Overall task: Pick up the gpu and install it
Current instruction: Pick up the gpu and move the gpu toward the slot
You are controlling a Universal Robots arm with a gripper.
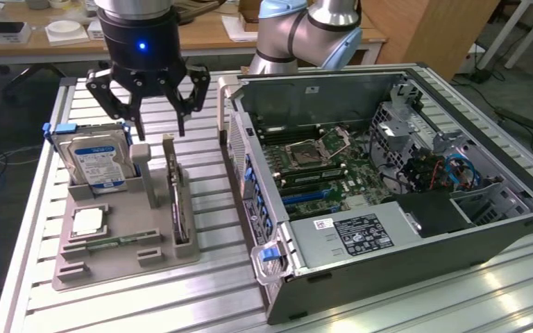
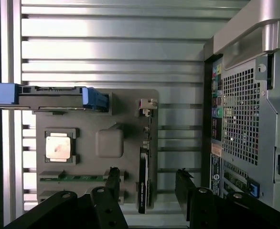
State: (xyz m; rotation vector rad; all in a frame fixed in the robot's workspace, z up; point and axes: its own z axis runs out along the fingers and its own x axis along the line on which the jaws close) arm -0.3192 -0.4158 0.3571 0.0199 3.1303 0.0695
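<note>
1. Your gripper [image 1: 158, 129] hangs with its jaws spread wide and nothing between them. It sits above the middle of the grey holder tray [image 1: 109, 269], clear of every part.
2. In the wrist view, the gripper [image 2: 147, 182] straddles the gpu [image 2: 143, 187]: one finger [image 2: 112, 179] on the memory side, the other on the case side, neither touching the card.
3. The gpu [image 1: 175, 187] stands on its long edge in a slot of the tray, on the side nearest the computer case [image 1: 488, 239]. Its silvery bracket [image 2: 147, 107] is at the far end.
4. Just beside it, at the exterior view's left, you see the hard drive [image 1: 100, 158] upright in its blue-clipped carrier.
5. Nearer the camera, the processor [image 1: 89, 220] lies flat in its recess, with the green memory strip [image 1: 119, 241] below it.
6. The case lies on its side on the slatted table [image 1: 202, 302], open, its motherboard [image 1: 327, 170] exposed, at the exterior view's right of the tray.
</note>
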